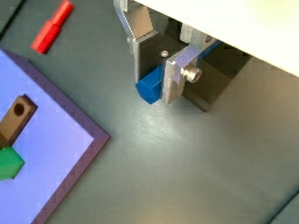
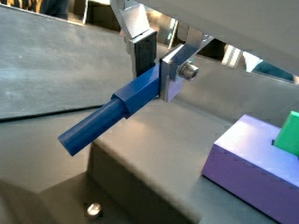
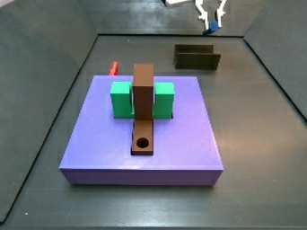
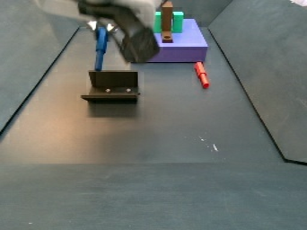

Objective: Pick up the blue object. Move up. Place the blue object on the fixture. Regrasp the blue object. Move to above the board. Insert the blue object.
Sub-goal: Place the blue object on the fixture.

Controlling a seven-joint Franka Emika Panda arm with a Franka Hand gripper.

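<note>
My gripper (image 1: 159,80) is shut on the blue object (image 1: 147,89), a thin blue peg with a square end. The silver fingers clamp that end, and the rod sticks out past them in a wrist view (image 2: 100,122). In a side view the gripper (image 4: 125,27) holds the peg (image 4: 100,49) upright just above the fixture (image 4: 111,86), a dark box-shaped holder. In a side view the gripper (image 3: 210,13) is high at the back, over the fixture (image 3: 198,57). The lavender board (image 3: 180,148) carries a green block (image 3: 120,97) and a brown bar (image 3: 143,112) with a round hole.
A red peg (image 4: 203,74) lies on the floor by a corner of the board (image 4: 182,49); it also shows in a wrist view (image 1: 52,26). Dark sloping walls enclose the floor on both sides.
</note>
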